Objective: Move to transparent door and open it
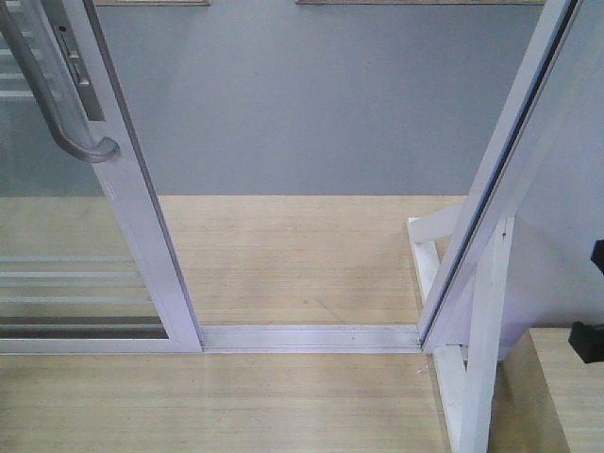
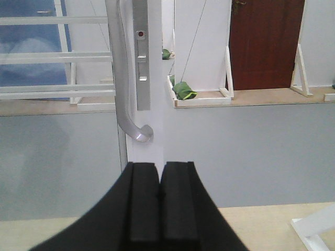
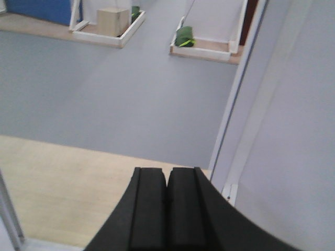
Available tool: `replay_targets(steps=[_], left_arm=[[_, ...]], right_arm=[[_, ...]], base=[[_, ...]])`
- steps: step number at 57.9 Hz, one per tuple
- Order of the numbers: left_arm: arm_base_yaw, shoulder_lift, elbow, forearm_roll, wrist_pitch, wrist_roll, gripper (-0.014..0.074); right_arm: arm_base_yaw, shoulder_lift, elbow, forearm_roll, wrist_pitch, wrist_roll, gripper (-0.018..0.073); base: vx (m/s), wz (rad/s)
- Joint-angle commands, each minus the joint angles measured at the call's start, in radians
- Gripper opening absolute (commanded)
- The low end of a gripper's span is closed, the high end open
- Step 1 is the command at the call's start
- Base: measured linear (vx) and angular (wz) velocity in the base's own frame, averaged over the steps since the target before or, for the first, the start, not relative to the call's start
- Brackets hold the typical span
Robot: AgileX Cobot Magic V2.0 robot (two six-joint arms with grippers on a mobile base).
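Note:
The transparent door (image 1: 142, 198) stands at the left in the front view, a glass panel in a white frame with thin horizontal bars, slid aside so a wide gap lies between it and the right frame (image 1: 500, 179). Its curved grey handle (image 1: 57, 104) and lock plate (image 1: 75, 66) are at the top left. In the left wrist view the handle (image 2: 123, 78) and lock plate (image 2: 141, 52) are just ahead of my left gripper (image 2: 159, 170), which is shut, empty and apart from them. My right gripper (image 3: 167, 175) is shut and empty, right of the right frame (image 3: 235, 99).
A metal floor track (image 1: 311, 337) runs across the gap. Wood floor gives way to grey floor (image 1: 311, 104) beyond. A white support frame (image 1: 477, 359) stands at the right. White trays with green things (image 2: 184, 90) and a box (image 3: 112, 21) lie far off, near a dark red door (image 2: 264, 42).

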Motion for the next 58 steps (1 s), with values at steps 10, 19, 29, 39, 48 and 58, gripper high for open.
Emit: replay_targets(steps=[10, 19, 29, 39, 48, 58], left_arm=[[-0.007, -0.012, 0.03, -0.01, -0.077, -0.01, -0.0006], [-0.007, -0.012, 0.03, -0.01, -0.077, -0.01, -0.0006], [-0.007, -0.012, 0.03, -0.01, -0.077, -0.01, -0.0006], [-0.007, -0.012, 0.03, -0.01, -0.078, -0.01, -0.0006], [-0.007, -0.012, 0.03, -0.01, -0.078, -0.01, -0.0006], [-0.007, -0.012, 0.03, -0.01, -0.078, -0.01, -0.0006]], right_arm=[[-0.127, -0.228, 0.132, -0.01, -0.11, -0.004, -0.0011], [-0.134, -0.337, 0.249, 0.008, -0.111, -0.003, -0.0011], [-0.134, -0.406, 0.318, 0.047, -0.086, 0.007, -0.0009], [-0.134, -0.405, 0.318, 0.047, -0.079, 0.007, -0.0008], [-0.134, -0.405, 0.318, 0.047, -0.079, 0.007, -0.0008], [-0.134, -0.405, 0.318, 0.047, -0.079, 0.007, -0.0008]], base=[[0.0, 0.0], [0.0, 0.0], [0.0, 0.0], [0.0, 0.0], [0.0, 0.0], [0.0, 0.0]])
